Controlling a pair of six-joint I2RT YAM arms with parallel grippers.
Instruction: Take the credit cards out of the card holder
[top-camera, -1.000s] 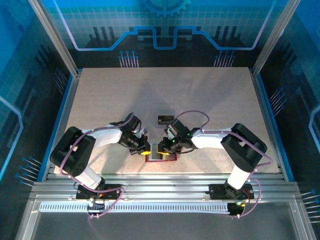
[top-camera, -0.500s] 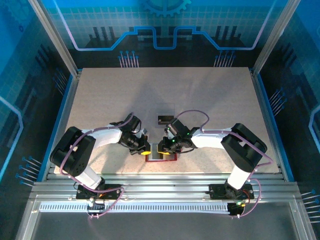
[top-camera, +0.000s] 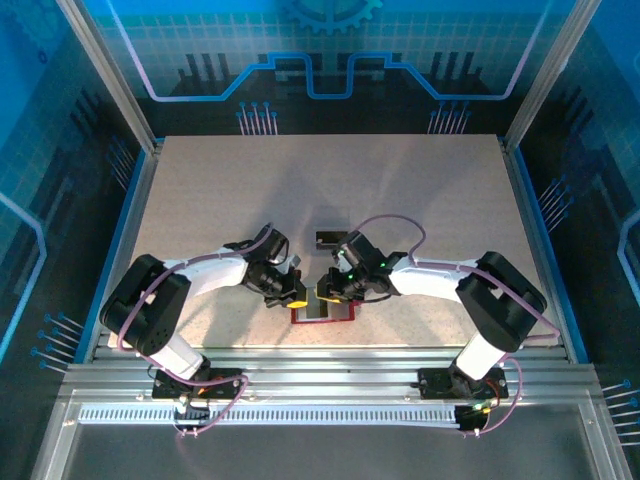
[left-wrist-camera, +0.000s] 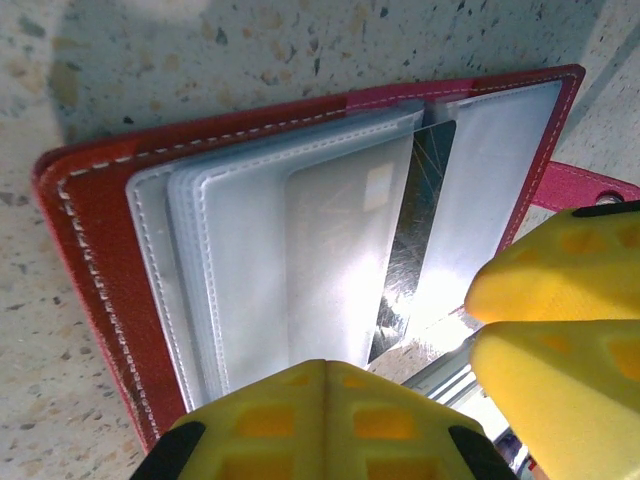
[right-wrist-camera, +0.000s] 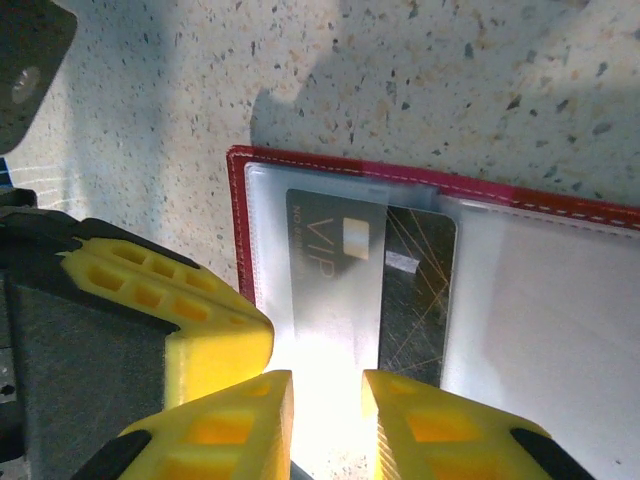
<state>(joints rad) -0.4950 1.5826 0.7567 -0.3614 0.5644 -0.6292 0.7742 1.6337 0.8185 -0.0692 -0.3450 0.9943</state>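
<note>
The card holder, a red wallet, lies open near the table's front edge, between both grippers. Its pale clear pockets face up. A silvery credit card marked VIP sits in a pocket. Beside it a dark credit card with thin gold lines lies near the fold. My left gripper is shut, its tips at the edge of the pocket pages with nothing between them. My right gripper hovers over the silvery card's near end, jaws a narrow gap apart; glare hides what lies in the gap.
A small dark flat object lies on the speckled table just beyond the wallet. The wallet's red snap tab sticks out to one side. The metal rail runs close in front.
Both grippers have shifted slightly over the wallet, and the right arm's elbow has swung a little outward. The jaws have not changed.
</note>
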